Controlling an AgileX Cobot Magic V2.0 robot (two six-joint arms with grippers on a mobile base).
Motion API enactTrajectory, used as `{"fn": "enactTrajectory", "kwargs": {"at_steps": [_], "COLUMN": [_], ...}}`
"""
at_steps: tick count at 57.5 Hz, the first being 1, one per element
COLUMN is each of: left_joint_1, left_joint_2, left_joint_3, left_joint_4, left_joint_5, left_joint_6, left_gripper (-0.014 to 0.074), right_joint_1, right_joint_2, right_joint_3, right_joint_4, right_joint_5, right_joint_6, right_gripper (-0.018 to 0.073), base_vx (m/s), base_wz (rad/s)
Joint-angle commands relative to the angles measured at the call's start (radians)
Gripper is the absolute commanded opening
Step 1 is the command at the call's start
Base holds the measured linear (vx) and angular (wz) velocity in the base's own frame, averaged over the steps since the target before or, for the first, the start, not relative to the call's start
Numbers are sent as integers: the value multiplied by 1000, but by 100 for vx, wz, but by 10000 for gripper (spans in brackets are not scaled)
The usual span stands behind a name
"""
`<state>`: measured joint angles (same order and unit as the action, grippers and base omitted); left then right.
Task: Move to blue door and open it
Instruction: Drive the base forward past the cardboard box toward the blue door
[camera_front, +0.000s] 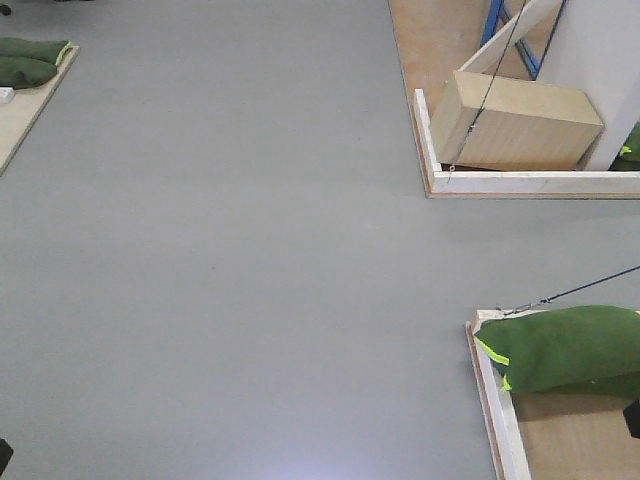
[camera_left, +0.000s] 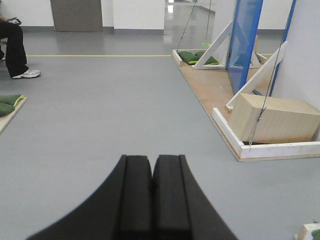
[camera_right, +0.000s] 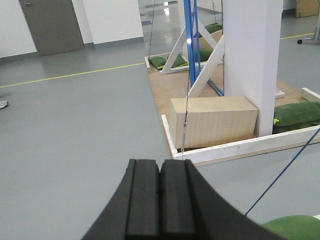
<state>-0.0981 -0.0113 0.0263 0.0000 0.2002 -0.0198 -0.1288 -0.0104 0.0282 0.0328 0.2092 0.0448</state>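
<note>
Grey floor (camera_front: 220, 260) carries a white-edged platform (camera_front: 520, 184) bearing a wooden box (camera_front: 515, 125), another bearing a green sandbag (camera_front: 570, 345).

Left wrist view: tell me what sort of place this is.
Probably an indoor test hall: a wide grey floor with a yellow line, and a freestanding glossy blue door flanked by white wooden braces on a plywood base carrying green sandbags.

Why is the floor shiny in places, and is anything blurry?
Front-facing view: pale glare on the grey floor at the bottom edge. Left wrist view: far corridor floor mirrors light; left end effector dark, featureless. Right wrist view: same sheen, right end effector equally dark.
</note>
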Motion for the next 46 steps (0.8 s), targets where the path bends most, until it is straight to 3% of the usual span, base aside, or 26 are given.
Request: {"fn": "enactTrajectory", "kwargs": {"at_steps": [1, 22, 46], "left_joint_1": [-2, -2, -2], "left_joint_2": [-14, -14, -14], "left_joint_3": [-25, -25, -25], "left_joint_4": [-6, -6, -6], "left_joint_5": [-87, -87, -87], "left_joint_6": [-7, -7, -7], "left_gripper": [73, 73, 73], "right_joint_1": [-3, -3, -3], "right_joint_2": [-14, -14, -14], "right_joint_3": [4, 4, 4], "right_joint_4": [-5, -5, -5], "right_joint_5": [-80, -80, -80], "right_joint_6": [-5, -5, -5], "right_gripper": [-1, -1, -1], "base_vx": [17, 17, 18], "base_wz": [3, 2, -19]}}
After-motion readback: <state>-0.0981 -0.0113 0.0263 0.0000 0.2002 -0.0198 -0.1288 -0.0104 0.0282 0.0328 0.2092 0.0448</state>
